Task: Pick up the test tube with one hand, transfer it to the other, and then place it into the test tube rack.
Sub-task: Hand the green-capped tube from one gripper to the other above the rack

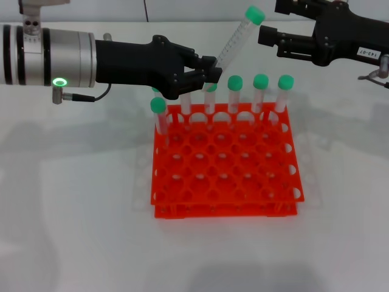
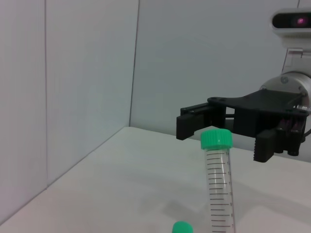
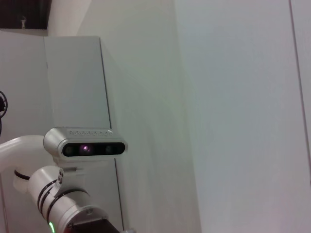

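Test tube point(image 1: 238, 38): light, rigid, smooth clear plastic; left tool point(image 1: 209, 68) clamped on its lower end. Right tool point(image 1: 267, 35), fingers apart, beside green cap; best gripped below cap.

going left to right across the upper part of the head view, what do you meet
silver wrist with green light → left gripper, shut on the tilted test tube → right gripper, open near the tube's green cap → white label on the right arm.
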